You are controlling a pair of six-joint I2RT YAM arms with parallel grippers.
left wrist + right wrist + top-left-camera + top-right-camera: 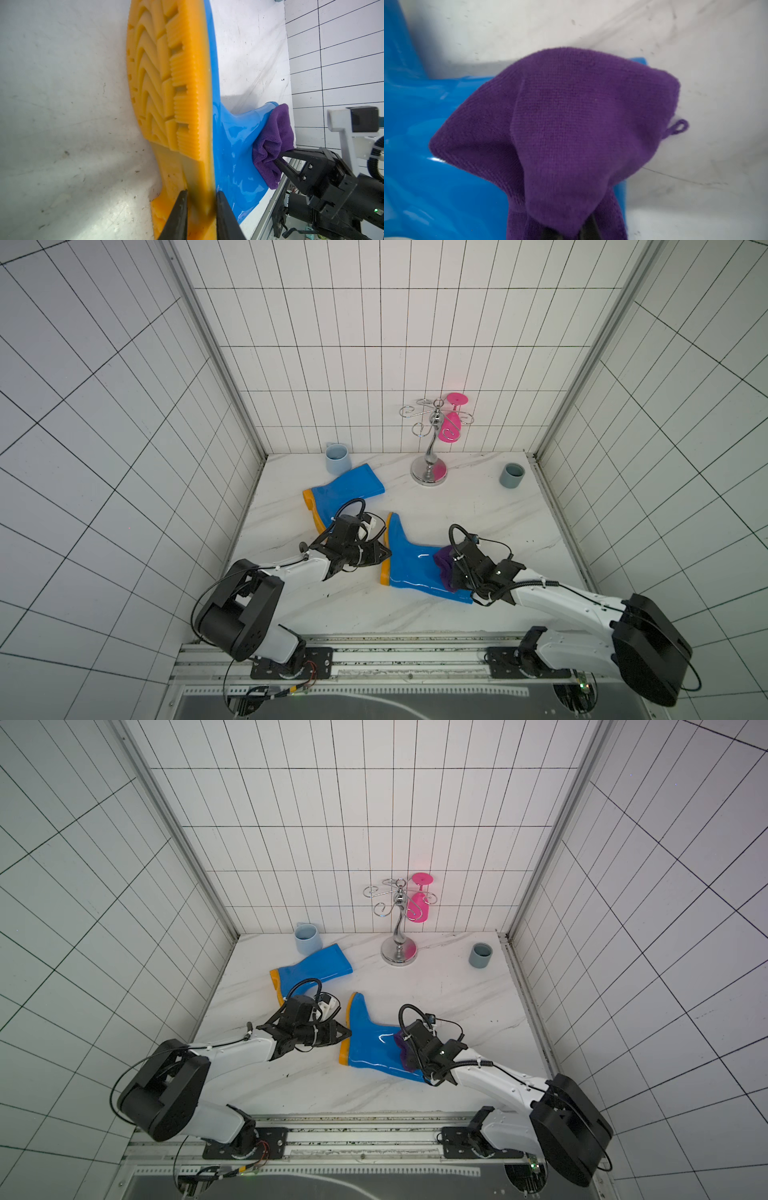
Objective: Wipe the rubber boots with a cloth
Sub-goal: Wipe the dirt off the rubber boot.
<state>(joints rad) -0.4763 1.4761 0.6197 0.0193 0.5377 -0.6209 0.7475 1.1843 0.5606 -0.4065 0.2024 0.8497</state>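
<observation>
Purple cloth (270, 137) bunched tight in our right gripper (277, 159), pressed on the near boot (409, 568) by its cuff; left gripper (201, 194) pinches the orange sole (166, 72), likely steadying it; the far boot (347, 489) lies apart.

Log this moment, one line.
left gripper: gripping heel of near glossy blue rubber boot | right gripper: holding dark purple cloth against boot shaft

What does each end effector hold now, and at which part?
Left end effector: the near boot, at its orange sole near the heel. Right end effector: the cloth, by a bunched fold.
</observation>
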